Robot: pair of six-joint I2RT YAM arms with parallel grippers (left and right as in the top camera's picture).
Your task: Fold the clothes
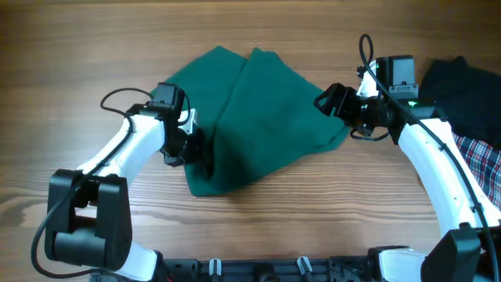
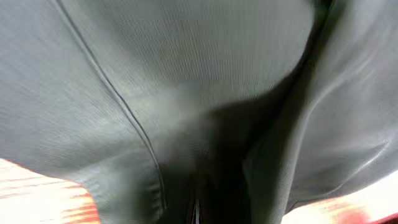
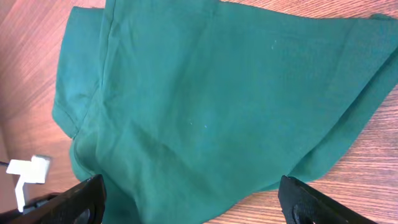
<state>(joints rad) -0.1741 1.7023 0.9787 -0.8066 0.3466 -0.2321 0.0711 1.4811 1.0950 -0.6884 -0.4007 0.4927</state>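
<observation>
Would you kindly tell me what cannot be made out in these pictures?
- Left wrist: the left fingers, buried under the blurred shirt.
- Overhead: the dark garment and plaid cloth, cut off by the right edge.
- Right wrist: tips of the right fingers, cut off by the bottom edge.

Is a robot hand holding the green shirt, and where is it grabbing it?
Yes. The left gripper is shut on the green shirt, pinching its left edge. The right gripper is open and holds nothing.

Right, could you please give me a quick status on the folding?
Left gripper shut on green garment, left edge. Right gripper open at its right edge. Far right: dark garment, plaid cloth, not obstructing.
</observation>
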